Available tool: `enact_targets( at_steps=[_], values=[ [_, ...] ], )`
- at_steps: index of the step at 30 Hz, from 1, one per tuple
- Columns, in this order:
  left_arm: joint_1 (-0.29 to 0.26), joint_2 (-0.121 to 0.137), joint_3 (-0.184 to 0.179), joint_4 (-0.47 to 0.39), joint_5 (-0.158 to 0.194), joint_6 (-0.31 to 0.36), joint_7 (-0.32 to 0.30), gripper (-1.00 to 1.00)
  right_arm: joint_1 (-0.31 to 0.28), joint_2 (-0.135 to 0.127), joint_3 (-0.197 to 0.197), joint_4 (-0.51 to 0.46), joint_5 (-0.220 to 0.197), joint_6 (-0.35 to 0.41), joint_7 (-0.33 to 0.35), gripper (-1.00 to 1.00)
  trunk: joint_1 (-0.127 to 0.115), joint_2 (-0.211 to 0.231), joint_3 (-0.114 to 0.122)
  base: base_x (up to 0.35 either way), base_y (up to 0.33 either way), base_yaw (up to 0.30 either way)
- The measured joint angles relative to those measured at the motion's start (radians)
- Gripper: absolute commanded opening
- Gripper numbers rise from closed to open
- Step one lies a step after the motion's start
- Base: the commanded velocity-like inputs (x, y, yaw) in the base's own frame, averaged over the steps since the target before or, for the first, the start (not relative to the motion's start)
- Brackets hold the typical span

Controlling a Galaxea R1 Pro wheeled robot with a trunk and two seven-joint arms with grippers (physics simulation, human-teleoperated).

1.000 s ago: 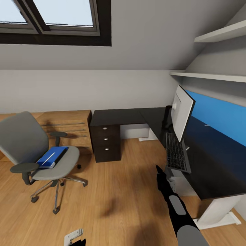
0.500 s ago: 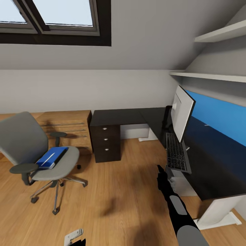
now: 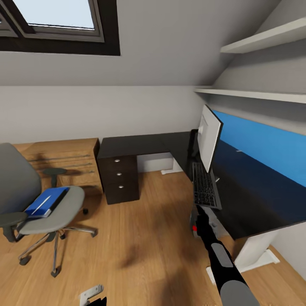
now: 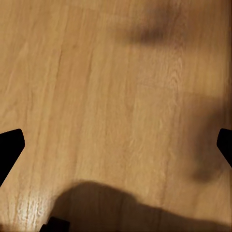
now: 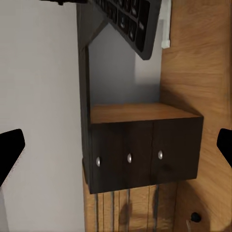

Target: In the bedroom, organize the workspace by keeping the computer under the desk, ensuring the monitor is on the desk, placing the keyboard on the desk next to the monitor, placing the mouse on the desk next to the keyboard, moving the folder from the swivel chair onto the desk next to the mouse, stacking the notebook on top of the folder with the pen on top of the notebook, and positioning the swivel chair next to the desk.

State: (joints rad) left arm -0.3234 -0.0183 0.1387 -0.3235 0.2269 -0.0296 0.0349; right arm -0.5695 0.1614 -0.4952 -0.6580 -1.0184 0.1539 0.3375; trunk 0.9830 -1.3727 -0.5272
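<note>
Two arms show in the head view: the right gripper (image 3: 199, 211) at five o'clock beside the desk (image 3: 140, 144), jaws apart in its wrist view, like the left's. At three o'clock, the keyboard (image 3: 205, 190) overhangs the desk edge beside the monitor (image 3: 209, 137). At nine o'clock, the folder (image 3: 46, 202) lies on the swivel chair (image 3: 40, 212).

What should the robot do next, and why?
Probably roll toward the swivel chair. The blue folder lies on its seat, away from the desk, while the keyboard and monitor are already on the desk. The right gripper hangs near the desk edge, far from the folder, so the robot likely has to get closer before grabbing it.
</note>
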Motion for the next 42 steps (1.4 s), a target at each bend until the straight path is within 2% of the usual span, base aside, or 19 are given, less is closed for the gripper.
enact_targets(
  at_steps=[15, 42],
  values=[
    [0.000, 0.000, 0.000, 0.000, 0.000, 0.000, 0.000, 1.00, 0.000, -0.012, 0.000, 0.001, 0.000, 0.006, 0.006, 1.00, 0.000, 0.000, -0.003, 0.000, 0.000, -0.059],
    [0.000, 0.000, 0.000, 0.000, 0.000, 0.000, 0.000, 1.00, 0.000, -0.009, 0.000, 0.002, -0.004, 0.004, 0.004, 1.00, 0.000, 0.000, -0.003, 0.000, 0.000, 0.000]
  ],
)
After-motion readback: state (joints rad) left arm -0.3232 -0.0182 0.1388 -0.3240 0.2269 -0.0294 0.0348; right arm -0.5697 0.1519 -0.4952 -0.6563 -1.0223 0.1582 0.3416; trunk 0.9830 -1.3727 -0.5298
